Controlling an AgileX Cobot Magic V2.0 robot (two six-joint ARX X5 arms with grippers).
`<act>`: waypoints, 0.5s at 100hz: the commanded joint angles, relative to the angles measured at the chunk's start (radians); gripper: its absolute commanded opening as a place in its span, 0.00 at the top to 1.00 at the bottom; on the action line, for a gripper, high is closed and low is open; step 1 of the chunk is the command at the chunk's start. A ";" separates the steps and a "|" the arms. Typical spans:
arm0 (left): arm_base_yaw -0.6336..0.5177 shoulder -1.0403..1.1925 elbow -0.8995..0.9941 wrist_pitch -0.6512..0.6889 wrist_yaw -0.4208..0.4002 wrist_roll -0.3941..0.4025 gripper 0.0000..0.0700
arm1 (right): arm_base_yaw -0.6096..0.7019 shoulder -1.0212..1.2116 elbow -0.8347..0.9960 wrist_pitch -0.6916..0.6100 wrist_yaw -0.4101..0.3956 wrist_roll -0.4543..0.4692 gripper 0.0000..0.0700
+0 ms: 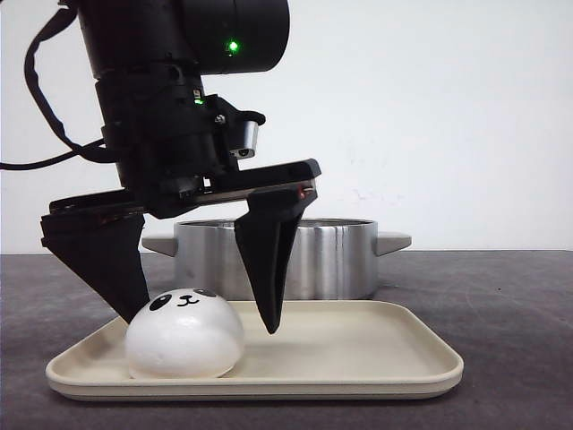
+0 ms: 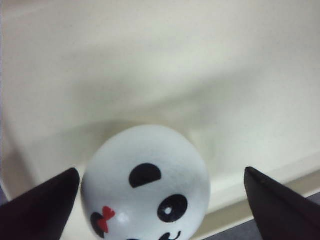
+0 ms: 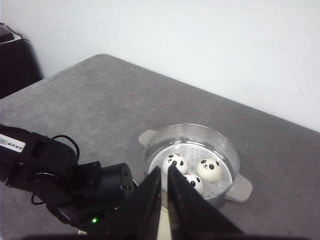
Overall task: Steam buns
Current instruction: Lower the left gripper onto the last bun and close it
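Buns, on tray: one glossy white dome-shaped bun with a black panda face (image 1: pixel 184 333) rests at the left end of the cream rectangular plastic tray (image 1: pixel 376 363); the left wrist view shows a small red bow by one ear.
Buns, in pot: three matching white panda buns (image 3: pixel 209 169) lie together on the perforated insert of the round stainless-steel steamer pot with side handles (image 1: pixel 331 255).
Pot position: behind the tray, on the dark grey table (image 1: pixel 510 305).
Left end effector (image 1: pixel 208 315): jaws spread wide, straddling the tray bun; left finger just beside it, right finger apart from it.
Right end effector (image 3: pixel 164 187): raised above the table, black fingers nearly together, nothing held.
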State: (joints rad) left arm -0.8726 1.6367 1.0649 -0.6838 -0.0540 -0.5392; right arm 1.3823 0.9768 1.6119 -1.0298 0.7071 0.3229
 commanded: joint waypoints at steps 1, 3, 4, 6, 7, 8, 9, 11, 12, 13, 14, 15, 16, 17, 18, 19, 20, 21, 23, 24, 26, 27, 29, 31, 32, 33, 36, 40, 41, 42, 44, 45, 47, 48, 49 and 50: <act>-0.006 0.029 0.016 0.003 -0.003 -0.004 0.09 | 0.017 0.008 0.017 0.007 0.001 0.018 0.98; -0.006 0.031 0.016 0.002 -0.003 -0.004 0.09 | 0.017 0.008 0.017 0.007 0.001 0.018 0.98; -0.005 0.032 0.016 0.001 -0.003 -0.004 0.09 | 0.017 0.008 0.017 0.007 0.001 0.018 0.98; -0.004 0.033 0.016 -0.001 -0.003 -0.004 0.09 | 0.017 0.008 0.017 0.007 0.001 0.018 0.98; -0.003 0.034 0.016 -0.002 -0.003 -0.004 0.09 | 0.017 0.008 0.017 0.007 0.001 0.017 0.98; -0.003 0.034 0.016 -0.003 -0.003 -0.004 0.09 | 0.017 0.008 0.017 0.007 0.001 0.017 0.98; -0.003 0.035 0.016 -0.004 -0.003 -0.004 0.09 | 0.017 0.008 0.017 0.007 0.001 0.017 0.98; -0.003 0.038 0.016 -0.004 -0.003 -0.004 0.09 | 0.017 0.008 0.017 0.007 0.001 0.017 0.98; -0.003 0.039 0.016 -0.005 -0.003 -0.004 0.09 | 0.017 0.008 0.017 0.007 0.001 0.017 0.98; -0.003 0.040 0.016 -0.005 -0.003 -0.004 0.09 | 0.017 0.008 0.017 0.007 0.001 0.017 0.98; -0.003 0.041 0.016 -0.006 -0.003 -0.004 0.09 | 0.017 0.008 0.017 0.007 0.001 0.018 0.98; -0.003 0.042 0.016 -0.006 -0.003 -0.004 0.09 | 0.017 0.008 0.017 0.007 0.001 0.017 0.98; -0.003 0.044 0.016 -0.007 -0.003 -0.004 0.09 | 0.017 0.008 0.017 0.007 0.001 0.017 0.98; -0.003 0.045 0.016 -0.007 -0.002 -0.004 0.09 | 0.017 0.008 0.017 0.007 0.001 0.018 0.98; -0.003 0.046 0.016 -0.008 -0.002 -0.004 0.09 | 0.017 0.008 0.017 0.007 0.001 0.017 0.98; -0.003 0.047 0.016 -0.009 -0.002 -0.004 0.09 | 0.017 0.008 0.017 0.007 0.001 0.017 0.98; -0.003 0.048 0.016 -0.010 -0.001 -0.004 0.09 | 0.017 0.008 0.017 0.007 0.001 0.017 0.98; -0.003 0.049 0.016 -0.011 -0.001 -0.004 0.10 | 0.017 0.008 0.017 0.007 0.001 0.017 0.98; -0.003 0.051 0.016 -0.014 -0.001 -0.004 0.10 | 0.017 0.008 0.017 0.007 0.001 0.018 0.98; -0.004 0.052 0.016 -0.017 -0.001 -0.004 0.10 | 0.017 0.008 0.017 0.007 0.001 0.018 0.98; -0.004 0.053 0.016 -0.021 -0.001 -0.004 0.11 | 0.017 0.008 0.017 0.007 0.001 0.017 0.98; -0.003 0.054 0.016 -0.023 -0.001 -0.004 0.11 | 0.017 0.008 0.017 0.007 0.001 0.018 0.98; -0.004 0.057 0.016 -0.026 -0.002 -0.004 0.11 | 0.017 0.008 0.017 0.007 0.001 0.018 0.98; -0.004 0.059 0.016 -0.029 -0.002 -0.004 0.11 | 0.017 0.008 0.017 0.007 0.001 0.018 0.98; -0.003 0.060 0.016 -0.031 -0.001 -0.004 0.11 | 0.017 0.008 0.017 0.007 0.001 0.017 0.98; -0.003 0.061 0.016 -0.032 -0.001 -0.004 0.11 | 0.017 0.008 0.017 0.007 0.001 0.017 0.98; -0.003 0.064 0.016 -0.035 -0.001 -0.004 0.12 | 0.017 0.008 0.017 0.007 0.001 0.017 0.98; -0.003 0.065 0.016 -0.042 -0.002 -0.004 0.19 | 0.017 0.008 0.017 0.007 0.001 0.017 0.98; -0.003 0.065 0.016 -0.044 -0.002 -0.004 0.21 | 0.017 0.008 0.017 0.006 0.001 0.017 0.98; -0.003 0.065 0.016 -0.045 -0.002 -0.004 0.23 | 0.017 0.008 0.017 0.006 0.001 0.017 0.98; -0.003 0.065 0.016 -0.048 -0.002 -0.004 0.28 | 0.017 0.008 0.017 0.006 0.001 0.017 0.98; -0.003 0.065 0.016 -0.048 -0.002 -0.004 0.31 | 0.017 0.008 0.017 0.006 0.001 0.017 0.98; -0.004 0.065 0.016 -0.049 -0.002 -0.004 0.37 | 0.017 0.008 0.017 0.005 0.001 0.017 0.98; -0.004 0.065 0.016 -0.049 -0.002 -0.003 0.39 | 0.017 0.008 0.017 0.005 0.001 0.017 0.98; -0.004 0.065 0.016 -0.049 -0.002 -0.003 0.42 | 0.017 0.008 0.017 0.005 0.001 0.017 0.98; -0.004 0.065 0.016 -0.049 -0.002 -0.004 0.44 | 0.017 0.008 0.017 0.004 0.001 0.017 0.98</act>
State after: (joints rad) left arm -0.8703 1.6794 1.0649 -0.7341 -0.0536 -0.5392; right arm 1.3823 0.9768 1.6119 -1.0302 0.7071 0.3229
